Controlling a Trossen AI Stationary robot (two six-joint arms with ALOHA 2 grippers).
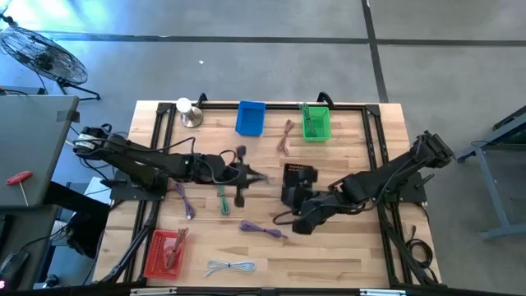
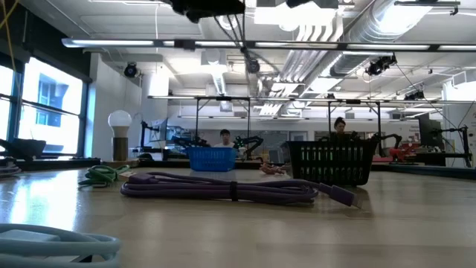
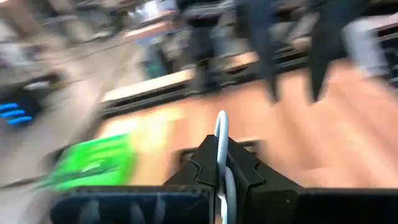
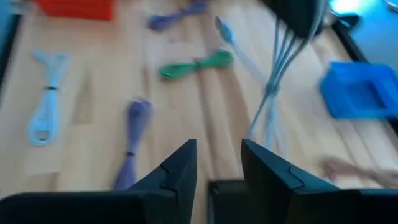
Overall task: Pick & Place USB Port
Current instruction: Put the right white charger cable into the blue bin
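My left gripper [image 1: 246, 175] hovers above the table's middle, shut on a pale blue-white USB cable [image 3: 221, 127]. In the right wrist view this cable [image 4: 272, 87] hangs in several strands below the left gripper [image 4: 298, 15]. My right gripper [image 1: 301, 220] is open and empty, near the table's middle right, in front of the black bin [image 1: 299, 176]; its fingers [image 4: 186, 165] point across the table toward the left. Blue bin [image 1: 251, 117] and green bin [image 1: 316, 123] stand at the far edge, red bin [image 1: 163, 253] at the near left. My left gripper pinches the pale cable [image 3: 222, 140] between its two fingers, the cable running up between them in the left wrist view. In the right wrist view the cable hangs slack below the gripper; whether its lower end [image 4: 256, 134] touches the wood, I cannot tell.
Loose cables lie on the wood: purple [image 1: 185, 200], green [image 1: 223, 200], purple [image 1: 263, 230], light blue [image 1: 230, 267] and a brownish one [image 1: 285, 136]. A lamp [image 1: 191, 112] stands at the far left corner. People sit beyond the table's far edge [image 2: 225, 136].
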